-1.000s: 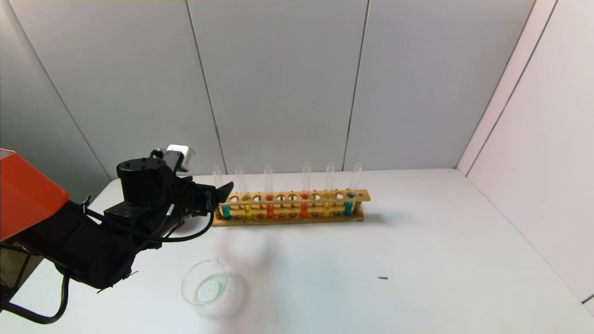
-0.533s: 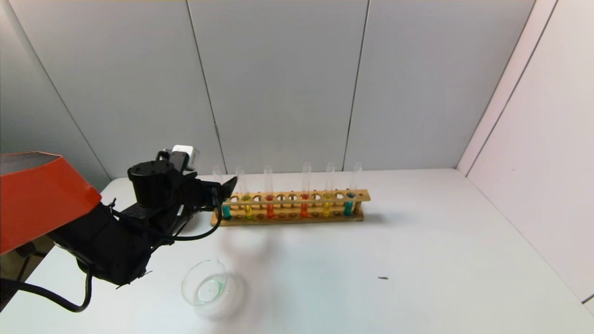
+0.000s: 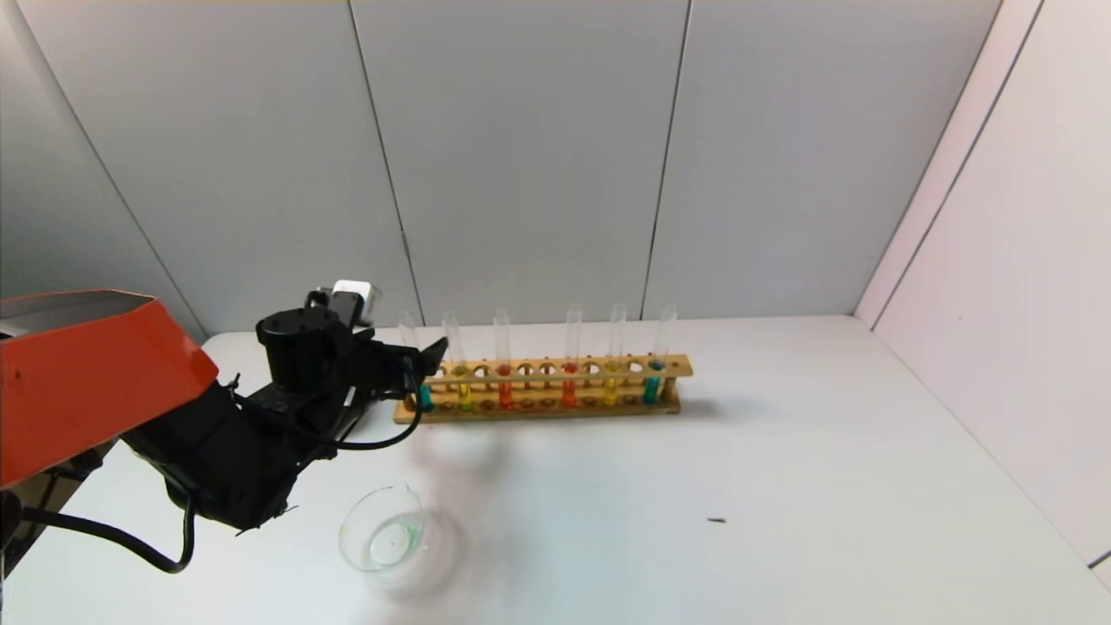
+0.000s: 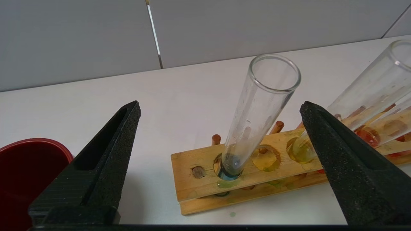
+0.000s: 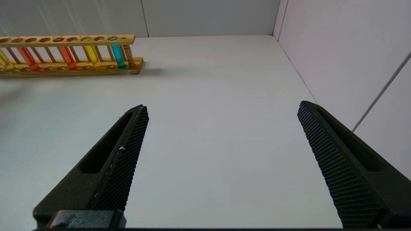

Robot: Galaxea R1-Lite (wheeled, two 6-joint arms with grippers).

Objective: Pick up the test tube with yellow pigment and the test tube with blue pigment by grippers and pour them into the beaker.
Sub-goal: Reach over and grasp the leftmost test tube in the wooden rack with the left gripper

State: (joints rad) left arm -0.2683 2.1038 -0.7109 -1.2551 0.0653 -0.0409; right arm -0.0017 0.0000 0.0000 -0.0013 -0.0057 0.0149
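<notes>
Head view: your left gripper [image 3: 431, 358], fingers spread, had advanced to the blue-pigment test tube [image 3: 410, 358] at the rack's left end, ready to close.

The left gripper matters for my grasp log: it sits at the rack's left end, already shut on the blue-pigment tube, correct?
Not quite. The left gripper is at the left end of the rack, but it is open: in the left wrist view its jaws stand wide on either side of the test tube with blue pigment without touching it. The tube sits in its hole.
</notes>
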